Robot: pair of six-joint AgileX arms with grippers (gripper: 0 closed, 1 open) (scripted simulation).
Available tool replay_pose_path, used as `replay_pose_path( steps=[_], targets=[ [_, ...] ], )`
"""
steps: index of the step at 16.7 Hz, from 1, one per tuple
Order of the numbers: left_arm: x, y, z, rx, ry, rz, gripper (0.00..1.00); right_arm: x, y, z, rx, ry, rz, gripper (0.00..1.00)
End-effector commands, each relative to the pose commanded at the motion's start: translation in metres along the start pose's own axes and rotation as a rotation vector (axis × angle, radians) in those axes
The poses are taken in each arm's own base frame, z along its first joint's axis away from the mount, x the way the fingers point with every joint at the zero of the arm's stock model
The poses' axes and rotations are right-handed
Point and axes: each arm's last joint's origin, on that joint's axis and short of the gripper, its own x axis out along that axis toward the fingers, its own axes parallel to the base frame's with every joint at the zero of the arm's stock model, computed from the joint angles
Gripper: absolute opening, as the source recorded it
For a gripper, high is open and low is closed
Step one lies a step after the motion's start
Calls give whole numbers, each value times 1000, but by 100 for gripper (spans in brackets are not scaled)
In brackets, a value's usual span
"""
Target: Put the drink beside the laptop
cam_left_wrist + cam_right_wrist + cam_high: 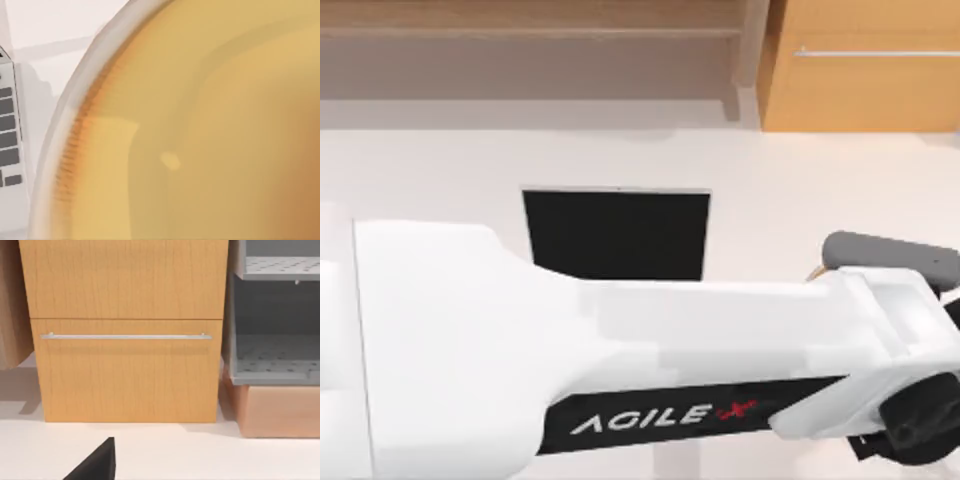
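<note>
The left arm stretched across the table from the top view's left toward its right, covering most of the laptop, whose black screen stood behind it. The drink sat right against the left wrist camera, just beside the laptop's keyboard edge; whether the pincer was spread or pinching the cup I could not tell

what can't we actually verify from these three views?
- Left gripper: in the top view the left arm reaches across to the right, and its own wrist covers the fingers.
- Drink: left wrist view is so close that the cup's outline is cut off; whether it is held cannot be told.
- Laptop: top view, keyboard wholly hidden under that arm.
</note>
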Motion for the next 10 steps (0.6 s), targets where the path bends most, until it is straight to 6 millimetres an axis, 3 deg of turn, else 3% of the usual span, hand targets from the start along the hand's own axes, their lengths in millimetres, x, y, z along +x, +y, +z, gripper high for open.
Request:
replay_pose_path(
  steps=[3,7,10],
  targets=[
    [3,4,4,-22,-2,17,0,0,0,0,0,0,0,100],
    [23,20,21,-125,-45,97,0,0,0,0,0,0,0,100],
    [36,26,21,-147,-43,136,0,0,0,0,0,0,0,100]
  ],
)
